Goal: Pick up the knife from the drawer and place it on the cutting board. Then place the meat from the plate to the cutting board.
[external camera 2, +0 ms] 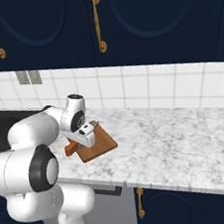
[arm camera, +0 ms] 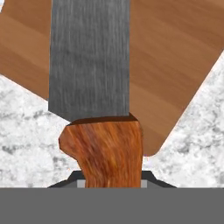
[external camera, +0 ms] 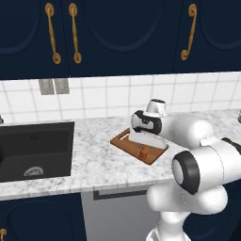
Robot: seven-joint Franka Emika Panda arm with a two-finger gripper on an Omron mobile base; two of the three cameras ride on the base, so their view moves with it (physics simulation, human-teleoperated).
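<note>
Marble counter (external camera 2: 178,145) stretched bare right of the cutting board (external camera 2: 99,144), the sink (external camera: 35,148) well to its left. Bent low over the board, the gripper (arm camera: 111,177) pinched the knife (arm camera: 94,83) by its wooden handle, blade reaching over the board.

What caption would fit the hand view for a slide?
Gripper shut on the knife, its grey blade over the cutting board.

Arm bent low forward, end effector (arm camera: 111,181) apparently clamped tight
</note>
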